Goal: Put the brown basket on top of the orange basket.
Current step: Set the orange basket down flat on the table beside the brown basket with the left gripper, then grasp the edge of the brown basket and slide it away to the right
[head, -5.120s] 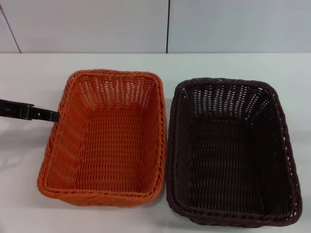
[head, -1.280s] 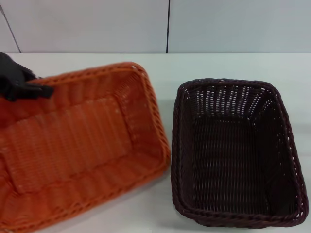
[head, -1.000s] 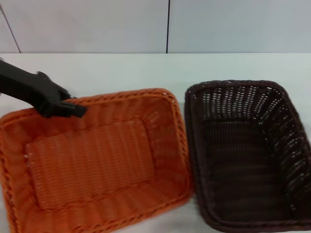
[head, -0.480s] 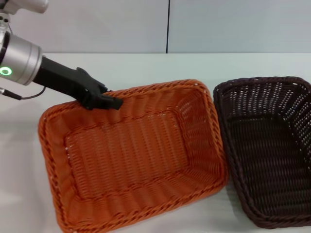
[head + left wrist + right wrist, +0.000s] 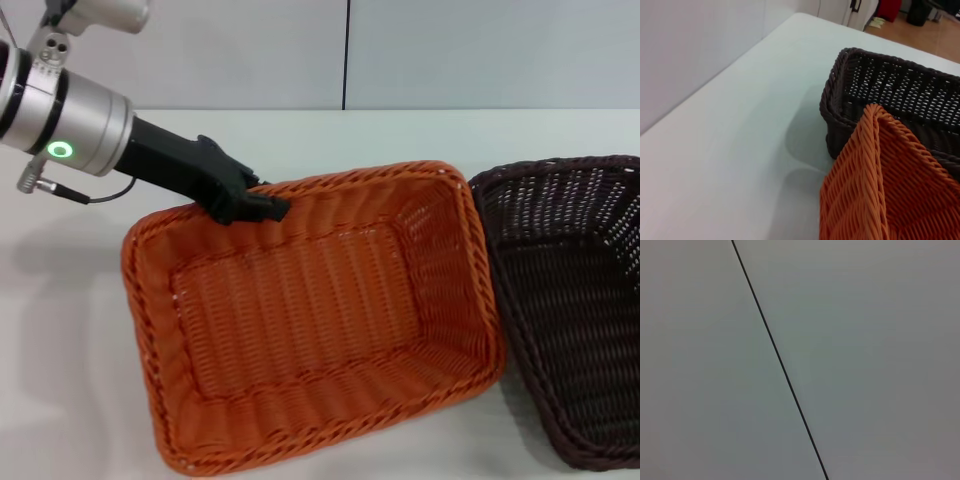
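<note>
My left end effector (image 5: 262,207) pinches the orange basket's (image 5: 310,320) rim, so I should set it flat beside the brown basket (image 5: 575,300).

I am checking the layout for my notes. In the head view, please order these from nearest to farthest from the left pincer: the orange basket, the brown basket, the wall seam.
1. orange basket: the left pincer grips its far rim.
2. wall seam: behind, up and right.
3. brown basket: far right on the table.
</note>
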